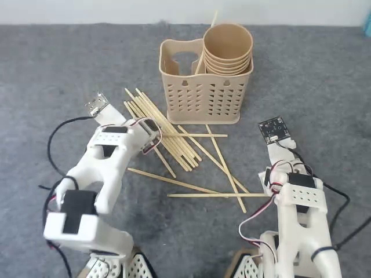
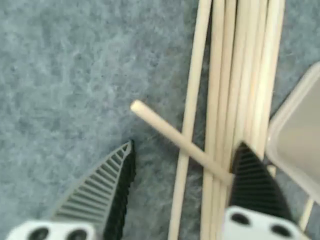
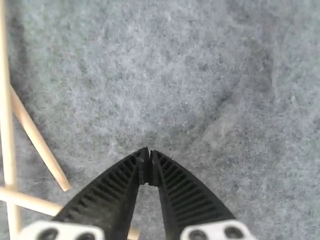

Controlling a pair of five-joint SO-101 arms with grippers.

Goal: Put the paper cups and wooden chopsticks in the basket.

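Note:
A beige slotted basket [image 1: 200,98] stands at the back of the grey carpet. A stack of paper cups [image 1: 228,46] fills its right compartment, and one chopstick leans inside. Wooden chopsticks [image 1: 174,142] lie scattered in front of it, with a bundle [image 2: 240,75] running side by side. My left gripper [image 2: 182,165] is open and low over that bundle, one finger on the carpet side, the other over the sticks. A single chopstick [image 2: 175,135] lies crosswise between the fingers. My right gripper [image 3: 149,161] is shut and empty over bare carpet, beside two chopstick ends [image 3: 37,137].
The left arm [image 1: 104,168] stretches from the front left toward the bundle. At the front right stands the right arm [image 1: 298,200]. A corner of the basket [image 2: 300,135] is close to the left gripper. Bare carpet lies to both sides of the basket.

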